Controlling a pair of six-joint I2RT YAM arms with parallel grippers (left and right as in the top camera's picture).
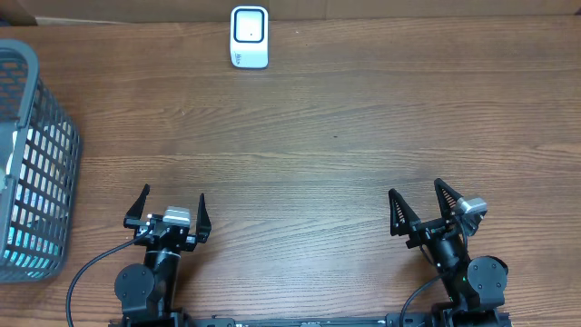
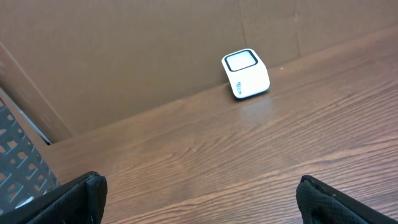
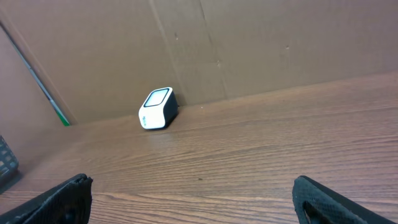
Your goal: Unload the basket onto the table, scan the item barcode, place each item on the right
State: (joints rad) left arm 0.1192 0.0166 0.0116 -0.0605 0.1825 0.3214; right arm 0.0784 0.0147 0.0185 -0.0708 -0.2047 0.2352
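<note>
A white barcode scanner with a dark window stands at the table's far edge, also visible in the left wrist view and the right wrist view. The item is not plainly in view; only pale contents show through the mesh of the grey basket at the left. My left gripper sits near the front edge, open and empty. Likewise open with nothing between its fingers, my right gripper is at the front right. Both are far from the scanner.
The basket's mesh wall rises just left of my left gripper, and its corner shows in the right wrist view. A brown cardboard wall backs the wooden table. A thin rod leans against it.
</note>
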